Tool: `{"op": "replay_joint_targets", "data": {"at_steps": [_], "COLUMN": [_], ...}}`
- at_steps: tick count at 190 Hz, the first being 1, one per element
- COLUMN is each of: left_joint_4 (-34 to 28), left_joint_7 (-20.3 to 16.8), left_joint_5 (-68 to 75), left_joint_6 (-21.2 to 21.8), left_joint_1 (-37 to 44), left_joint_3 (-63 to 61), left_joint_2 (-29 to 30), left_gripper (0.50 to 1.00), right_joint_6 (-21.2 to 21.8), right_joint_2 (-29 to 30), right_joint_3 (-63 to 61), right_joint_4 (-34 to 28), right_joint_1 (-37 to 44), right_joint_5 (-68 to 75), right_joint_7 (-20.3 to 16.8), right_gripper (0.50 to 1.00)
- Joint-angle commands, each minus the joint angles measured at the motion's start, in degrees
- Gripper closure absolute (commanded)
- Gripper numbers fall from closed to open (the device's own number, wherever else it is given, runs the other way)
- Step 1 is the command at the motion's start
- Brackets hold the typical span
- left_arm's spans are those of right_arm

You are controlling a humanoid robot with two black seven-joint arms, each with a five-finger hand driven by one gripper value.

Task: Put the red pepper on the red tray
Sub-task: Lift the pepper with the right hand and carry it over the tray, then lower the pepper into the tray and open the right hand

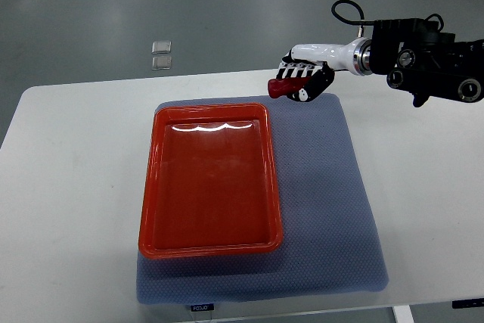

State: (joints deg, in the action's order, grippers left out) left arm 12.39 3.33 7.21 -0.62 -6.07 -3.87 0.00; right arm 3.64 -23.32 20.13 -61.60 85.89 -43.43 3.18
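My right hand (306,81), fingers closed around the red pepper (283,87), hangs over the far right corner of the grey mat (333,209); the red tray (210,241) lies empty to its near left, so transfer and release remain. The mat's near-edge label is unreadable

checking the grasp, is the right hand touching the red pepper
Touching. The top view shows the right hand with its fingers curled around the red pepper, whose end sticks out to the left, held beyond the far right corner of the red tray.
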Motion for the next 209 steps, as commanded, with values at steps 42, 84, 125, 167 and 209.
{"op": "replay_joint_targets", "data": {"at_steps": [42, 84, 125, 167, 209], "left_joint_4": [-0.09, 0.00, 0.00, 0.00, 0.00], "left_joint_7": [0.01, 0.01, 0.01, 0.01, 0.01], "left_joint_5": [0.00, 0.00, -0.09, 0.00, -0.09], "left_joint_6": [0.00, 0.00, 0.00, -0.09, 0.00], "left_joint_1": [0.00, 0.00, 0.00, 0.00, 0.00], "left_joint_3": [0.00, 0.09, 0.09, 0.09, 0.00], "left_joint_2": [0.00, 0.00, 0.00, 0.00, 0.00], "left_gripper": [0.500, 0.500, 0.500, 0.500, 0.500], "right_joint_6": [-0.56, -0.65, -0.65, -0.65, -1.70], "right_joint_2": [15.84, 23.32, 23.32, 23.32, 23.32], "right_joint_3": [2.99, 3.25, 3.34, 3.34, 3.25], "right_joint_4": [3.24, 8.78, 13.26, 14.14, 14.23], "right_joint_1": [3.76, 1.13, -2.92, -4.50, -6.52], "right_joint_5": [5.11, 5.37, 5.02, 4.85, 5.20], "right_joint_7": [0.07, 0.07, 0.07, -0.01, 0.16], "right_gripper": [1.000, 1.000, 1.000, 1.000, 1.000]}}
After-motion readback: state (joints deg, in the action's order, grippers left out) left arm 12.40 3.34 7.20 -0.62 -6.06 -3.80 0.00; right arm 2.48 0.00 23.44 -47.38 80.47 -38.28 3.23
